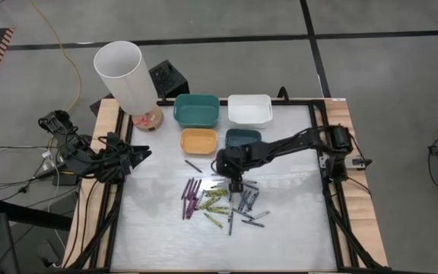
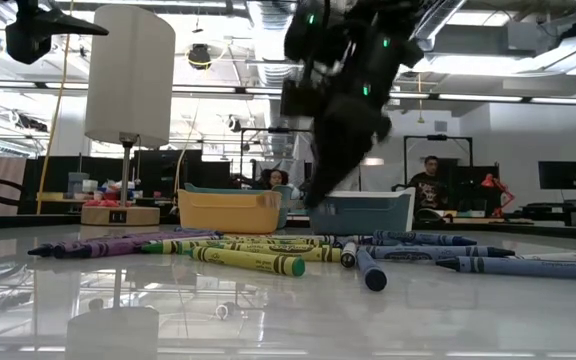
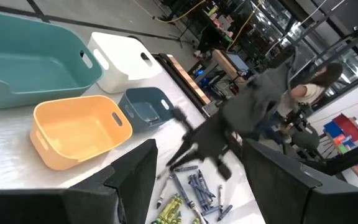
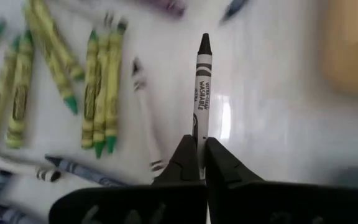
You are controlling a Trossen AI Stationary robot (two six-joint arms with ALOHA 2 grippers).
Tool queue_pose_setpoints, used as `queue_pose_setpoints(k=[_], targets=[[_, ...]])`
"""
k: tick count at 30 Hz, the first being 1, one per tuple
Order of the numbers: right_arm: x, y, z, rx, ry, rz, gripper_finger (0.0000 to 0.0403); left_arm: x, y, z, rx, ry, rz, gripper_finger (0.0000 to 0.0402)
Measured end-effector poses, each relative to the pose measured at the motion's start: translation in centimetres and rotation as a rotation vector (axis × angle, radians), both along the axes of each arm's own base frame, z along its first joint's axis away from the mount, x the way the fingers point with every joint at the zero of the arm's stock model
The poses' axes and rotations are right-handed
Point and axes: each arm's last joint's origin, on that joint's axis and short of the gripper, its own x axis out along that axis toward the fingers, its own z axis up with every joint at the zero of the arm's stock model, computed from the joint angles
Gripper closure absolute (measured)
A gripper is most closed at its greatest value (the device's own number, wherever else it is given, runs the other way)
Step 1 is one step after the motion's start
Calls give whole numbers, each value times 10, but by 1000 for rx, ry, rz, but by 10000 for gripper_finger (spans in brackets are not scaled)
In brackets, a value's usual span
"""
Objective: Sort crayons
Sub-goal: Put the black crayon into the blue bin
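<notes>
Right claw [image 4: 199, 163] pinched shut on one end of a grey crayon [image 4: 201, 87], just beside the crayons [image 1: 223, 199] heap on the counter [image 1: 158, 228]; end-grip shallow, could pivot or slip when lifted; left claw [image 1: 144, 154] wide, empty

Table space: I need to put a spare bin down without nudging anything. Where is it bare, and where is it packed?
Bare: the table's near strip below the crayons, and the left side between the crayons and the left gripper. Crowded: the middle, where the right gripper pinches a grey crayon, and the far edge with four bins.
</notes>
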Motion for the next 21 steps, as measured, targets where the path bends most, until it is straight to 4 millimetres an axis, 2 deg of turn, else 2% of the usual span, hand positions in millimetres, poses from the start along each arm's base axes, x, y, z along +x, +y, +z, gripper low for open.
queue_pose_setpoints(k=[8, 14, 17, 21], targets=[[-19, -21, 46, -24, -109, -76, 400, 0, 0, 0, 0, 0, 0, 176], [-42, -45, 67, -134, -83, -213, 400, 0, 0, 0, 0, 0, -1, 176], [-52, -58, 71, -146, -47, -258, 400, 0, 0, 0, 0, 0, -1, 176], [-63, -73, 67, -143, 43, -330, 400, 0, 0, 0, 0, 0, 0, 176]])
